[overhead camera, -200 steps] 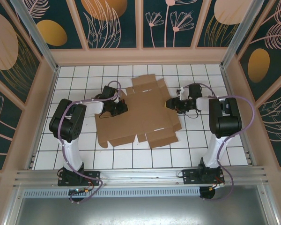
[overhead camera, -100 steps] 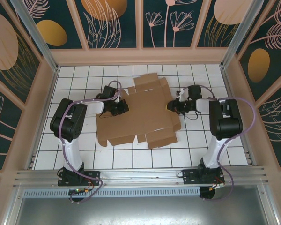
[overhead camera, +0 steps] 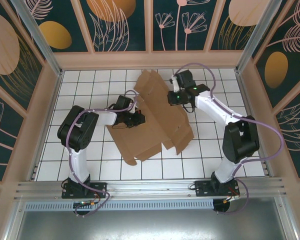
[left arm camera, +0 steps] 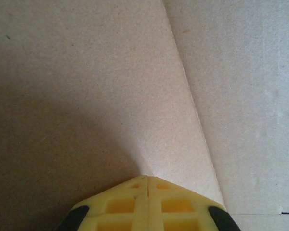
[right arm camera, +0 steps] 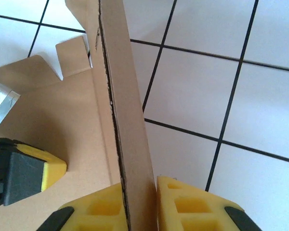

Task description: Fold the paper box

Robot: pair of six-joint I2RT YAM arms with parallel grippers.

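Note:
The paper box (overhead camera: 155, 127) is a brown die-cut cardboard sheet lying skewed on the white tiles, its right panel raised and tilted. My right gripper (overhead camera: 176, 97) is at the sheet's right edge and is shut on the edge of that raised panel (right arm camera: 126, 120), with the fingertips (right arm camera: 176, 190) clamped on both faces of the board. My left gripper (overhead camera: 136, 120) rests on the flat left part of the sheet (left arm camera: 111, 86), and its yellow fingers (left arm camera: 135, 192) are shut together with nothing between them. In the right wrist view, the left gripper (right arm camera: 26, 168) sits on the sheet beside the raised panel.
White tiles with black grout (overhead camera: 90, 85) surround the sheet, with free room at left, right and front. Enclosure walls (overhead camera: 50, 100) ring the table. A slotted flap (right arm camera: 74, 53) shows at the sheet's far corner, above bare tiles (right arm camera: 221, 86).
The right arm has lifted the sheet's right edge. The sheet has turned and slid. The left gripper has moved a little to the right on the sheet.

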